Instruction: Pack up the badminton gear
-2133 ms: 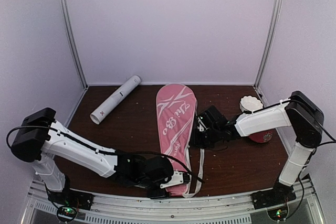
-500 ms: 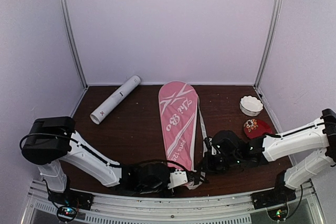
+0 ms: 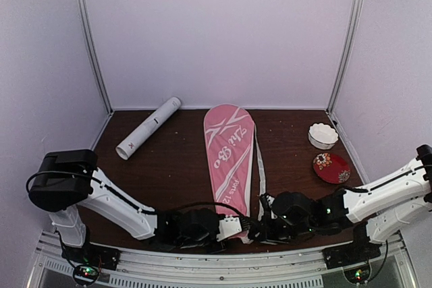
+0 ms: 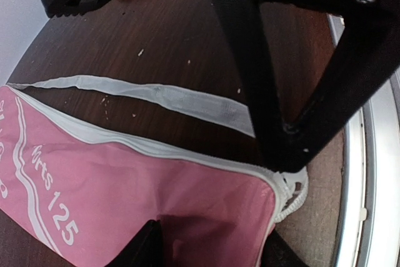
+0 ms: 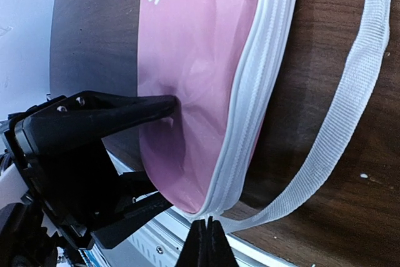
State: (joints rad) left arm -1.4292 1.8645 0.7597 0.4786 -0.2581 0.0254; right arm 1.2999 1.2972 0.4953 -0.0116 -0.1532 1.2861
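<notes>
The pink cover (image 3: 229,146) lies lengthwise mid-bench (image 3: 169,173), its narrow end at the bottom centre of the overhead view, where both arms meet. The left gripper (image 3: 241,224) clasps that end, 1 of its fingers (image 5: 144,107) denting the fabric. The right gripper (image 5: 207,242) has its fingers closed at the end of the zip (image 5: 265,73); no pull is visible. The step is probably working the zip. The next move is to open both grippers and move the arms off the cover. The white tube (image 3: 148,127) lies at upper left.
</notes>
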